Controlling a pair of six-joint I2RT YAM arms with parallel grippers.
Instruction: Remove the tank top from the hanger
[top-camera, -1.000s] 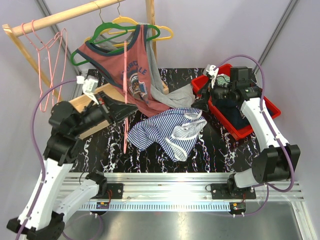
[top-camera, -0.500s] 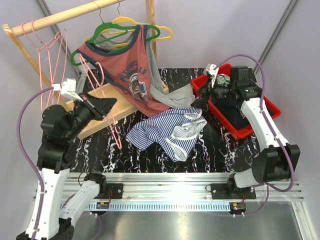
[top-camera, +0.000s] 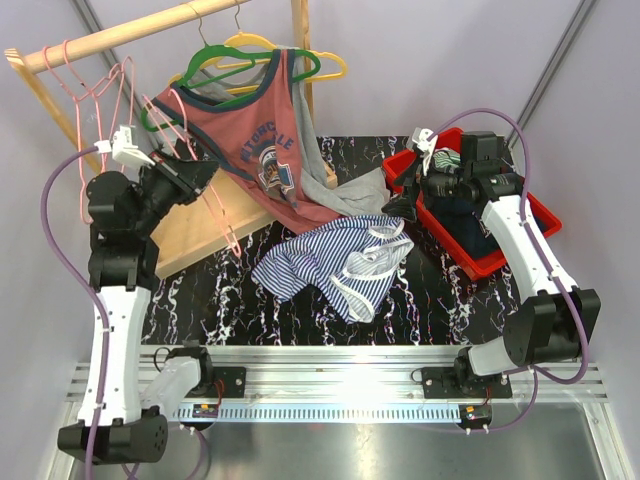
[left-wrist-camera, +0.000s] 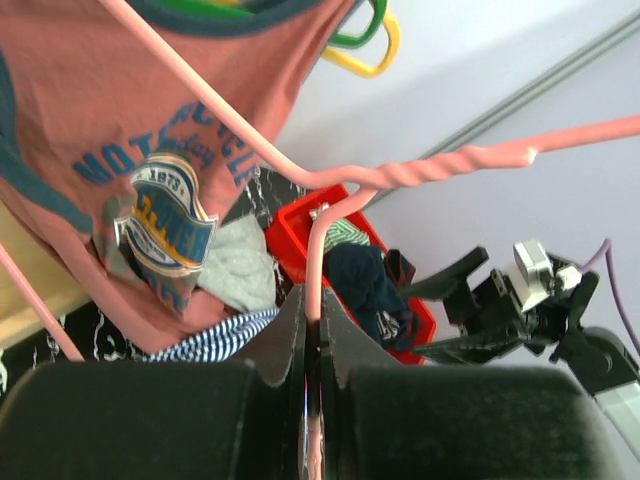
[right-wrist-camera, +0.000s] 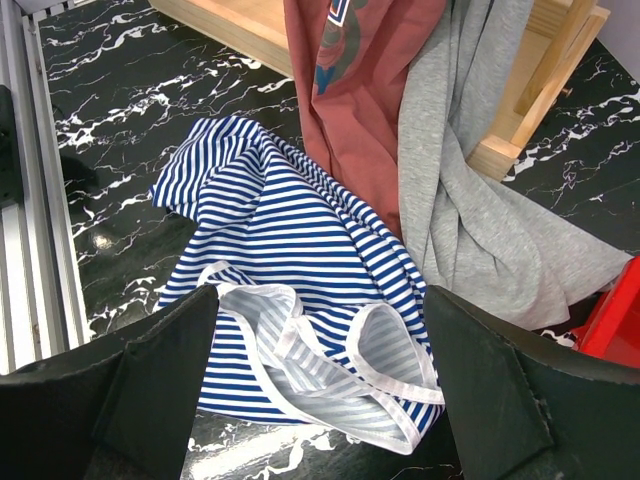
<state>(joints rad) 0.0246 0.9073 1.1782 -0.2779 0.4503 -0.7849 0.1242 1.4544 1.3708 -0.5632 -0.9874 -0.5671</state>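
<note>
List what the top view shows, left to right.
Left gripper → tank top → striped top → red bin.

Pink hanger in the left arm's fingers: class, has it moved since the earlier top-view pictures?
Yes. The pink hanger has swung left and back, away from the striped top and towards the wooden rail.

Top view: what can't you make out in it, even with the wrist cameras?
- Bin contents: top view, right arm covers most; right wrist view crops all but a corner.
- What holds the grey cloth up: top view, tank top covers it.
- Lettering on the tank top: left wrist view, creased.
</note>
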